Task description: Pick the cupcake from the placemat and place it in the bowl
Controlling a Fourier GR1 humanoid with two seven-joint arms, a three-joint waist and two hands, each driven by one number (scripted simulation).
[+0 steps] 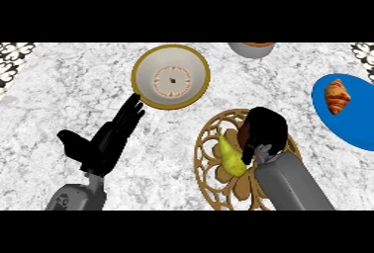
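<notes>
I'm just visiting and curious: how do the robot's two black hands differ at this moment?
The left hand is open, fingers straight, pointing toward the gold-rimmed cream bowl, and holds nothing. The right hand is curled downward over the round golden openwork placemat, beside a yellow-green pear. Both are black on grey forearms.

bowl (pixel 171 76): cream with a gold rim, sitting on the marble counter (pixel 66 99) up near the top middle

left hand (pixel 110 136): fingers straight, tips pointing up at the bowl's lower left edge, holding nothing

placemat (pixel 211 148): round gold lattice thing, lower middle

pear (pixel 232 157): yellow-green, lying on the placemat just left of the right hand

right hand (pixel 261 131): curled down over the placemat; something brownish peeks out at its left side, can't tell what

croissant (pixel 337 96): on a blue plate (pixel 350 128) at the right edge

far bowl (pixel 252 48): grey, cut off by the top edge
</notes>
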